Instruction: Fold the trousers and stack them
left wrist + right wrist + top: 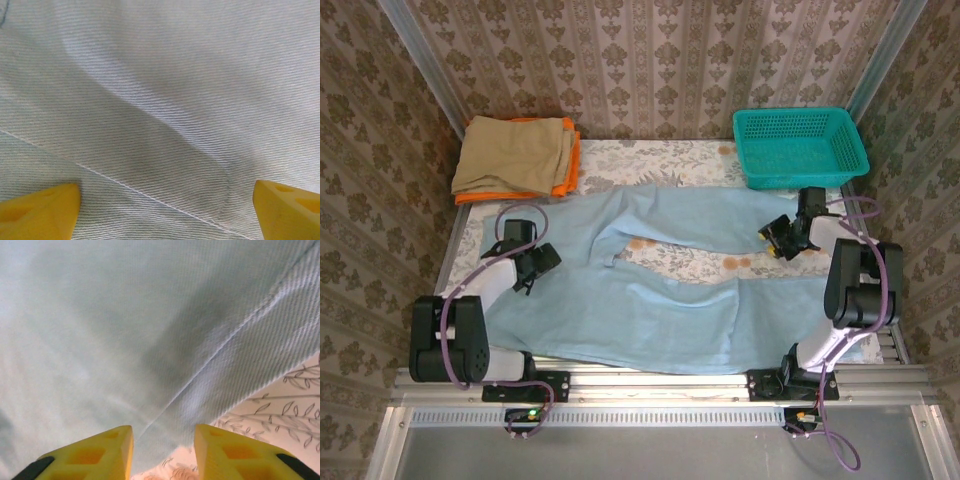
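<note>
Looking at the trousers: spread flat over most of the table, with the waist toward 9 o'clock and both legs toward 3 o'clock, the far leg slanting to 2, the near leg along the 6 o'clock edge. Not folded yet, so judging the step as the first fold, at its grasping part. Finding the left gripper low over the waist at 9 o'clock, with fingers wide apart and plain cloth close under them, not pinched. Finding the right gripper at the hem of the far leg, toward 3 o'clock, with fingers apart by a narrow gap and the hem edge just ahead in that gap, not seen clamped. Probably needing next: to close on both ends, lift, and bring the far leg over the near leg, keeping the hems even. Farther out, at 11 o'clock, a tan cloth on an orange cloth; at 1 o'clock, a basket.
</note>
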You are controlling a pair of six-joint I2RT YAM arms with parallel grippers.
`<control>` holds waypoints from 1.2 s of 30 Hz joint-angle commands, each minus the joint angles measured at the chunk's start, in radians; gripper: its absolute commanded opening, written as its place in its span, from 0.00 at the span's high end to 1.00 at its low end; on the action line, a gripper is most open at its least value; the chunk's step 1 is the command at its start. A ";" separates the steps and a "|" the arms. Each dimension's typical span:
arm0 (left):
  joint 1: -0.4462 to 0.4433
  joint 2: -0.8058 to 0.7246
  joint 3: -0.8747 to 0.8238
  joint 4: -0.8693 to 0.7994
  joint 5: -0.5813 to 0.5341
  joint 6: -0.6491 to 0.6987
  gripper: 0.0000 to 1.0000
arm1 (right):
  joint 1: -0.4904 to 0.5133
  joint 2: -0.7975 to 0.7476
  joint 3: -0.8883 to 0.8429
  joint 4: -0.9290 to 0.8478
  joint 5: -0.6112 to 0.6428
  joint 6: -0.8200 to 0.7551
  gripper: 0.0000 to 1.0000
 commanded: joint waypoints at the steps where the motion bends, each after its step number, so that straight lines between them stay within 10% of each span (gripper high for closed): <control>1: 0.012 -0.029 0.003 0.007 0.014 -0.015 0.11 | 0.005 -0.062 -0.038 -0.057 0.035 0.001 0.60; 13: 0.044 -0.030 -0.003 0.010 0.041 -0.016 0.11 | 0.031 0.006 -0.067 0.008 -0.033 0.059 0.55; 24: 0.070 -0.038 0.003 0.006 0.052 -0.005 0.11 | 0.031 0.032 -0.012 0.023 0.112 0.027 1.00; 36: 0.134 -0.057 -0.025 0.026 0.071 -0.012 0.13 | 0.044 -0.156 0.030 -0.061 0.134 -0.046 1.00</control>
